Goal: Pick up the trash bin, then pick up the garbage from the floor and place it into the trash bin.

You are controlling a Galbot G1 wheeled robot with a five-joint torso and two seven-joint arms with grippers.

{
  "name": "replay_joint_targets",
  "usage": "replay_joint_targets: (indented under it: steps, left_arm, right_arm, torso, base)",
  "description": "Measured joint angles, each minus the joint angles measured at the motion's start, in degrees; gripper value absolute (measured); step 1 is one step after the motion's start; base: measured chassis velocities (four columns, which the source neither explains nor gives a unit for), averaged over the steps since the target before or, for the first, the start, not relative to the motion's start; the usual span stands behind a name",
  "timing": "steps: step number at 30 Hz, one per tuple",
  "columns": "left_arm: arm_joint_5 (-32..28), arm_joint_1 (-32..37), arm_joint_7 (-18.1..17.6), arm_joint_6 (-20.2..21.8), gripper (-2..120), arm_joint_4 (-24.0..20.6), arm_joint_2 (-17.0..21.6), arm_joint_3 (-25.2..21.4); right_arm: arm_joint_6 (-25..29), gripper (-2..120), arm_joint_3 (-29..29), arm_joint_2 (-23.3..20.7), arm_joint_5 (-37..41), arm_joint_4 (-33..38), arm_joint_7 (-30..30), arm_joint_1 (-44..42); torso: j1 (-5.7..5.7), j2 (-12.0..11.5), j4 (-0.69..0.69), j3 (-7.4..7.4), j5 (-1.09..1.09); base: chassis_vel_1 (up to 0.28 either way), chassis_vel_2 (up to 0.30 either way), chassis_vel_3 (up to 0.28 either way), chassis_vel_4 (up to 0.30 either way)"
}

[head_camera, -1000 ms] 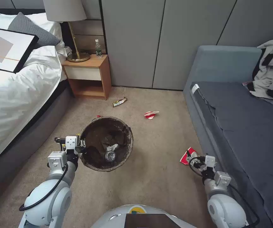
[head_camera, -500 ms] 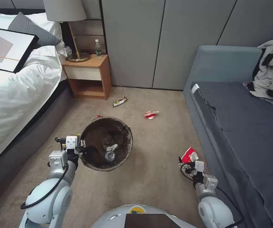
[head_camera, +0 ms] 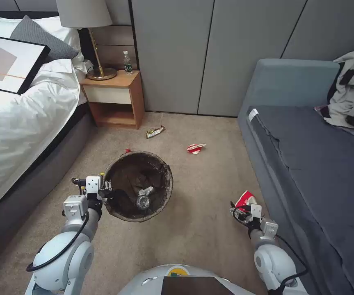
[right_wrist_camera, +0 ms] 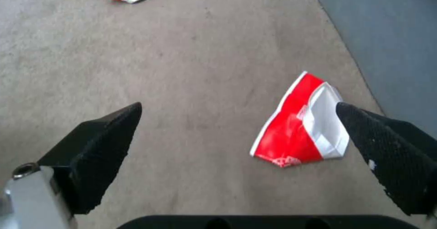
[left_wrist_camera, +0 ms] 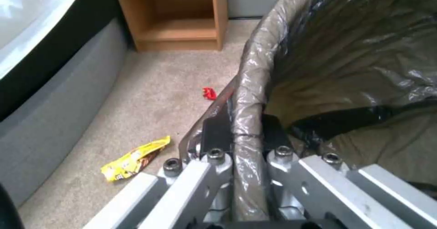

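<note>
A small round trash bin [head_camera: 138, 186] lined with a dark bag is held above the carpet [head_camera: 193, 233], roughly midway between the bed's edge and the sofa's front edge; a clear bottle and crumpled paper already lie inside it. The left gripper [left_wrist_camera: 241, 147] is pinched onto the bin's rim, one finger inside the liner and one outside, with the left arm reaching forward. Near the sofa's front edge lies a crushed red-and-white cup [right_wrist_camera: 302, 126]. The right gripper [right_wrist_camera: 237, 133] hovers over it with its fingers spread wide, the arm bent low and pointing down at the floor. The cup sits off-centre, close to one finger, so a closing grip might nudge it aside or catch only a corner. It also lies flat, which could let the fingertips slide over it. Farther off on the carpet are a second crushed cup [head_camera: 195, 148], a snack wrapper [head_camera: 155, 131] near the nightstand [head_camera: 115, 98], and a yellow wrapper [left_wrist_camera: 136, 158] beside the bed.
</note>
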Motion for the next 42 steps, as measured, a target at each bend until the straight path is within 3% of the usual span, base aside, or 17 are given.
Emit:
replay_joint_targets:
  steps: [17,24,42]
  left_arm:
    - [0.42,1.31,0.08,-0.18,3,-1.43,-0.32,-0.04]
    - [0.89,1.90,0.35,-0.30,3,-1.84,-0.38,0.25]
    - [1.15,2.35,1.08,-0.35,3,-2.15,-0.33,0.19]
  right_arm:
    - [-3.73,100,-0.88,-1.17,2.56,-8.60,2.44,7.69]
    - [-6.51,100,-3.09,-1.90,5.22,-12.66,6.70,12.02]
    - [-6.56,100,-4.81,-2.59,3.84,-22.03,7.80,18.84]
  torso:
    - [0.00,0.00,-0.01,0.00,0.00]
    - [0.00,0.00,-0.01,0.00,0.00]
    - [0.00,0.00,-0.01,0.00,0.01]
  base:
    - [0.000,0.000,0.000,0.000]
    - [0.000,0.000,0.000,0.000]
    - [0.000,0.000,0.000,0.000]
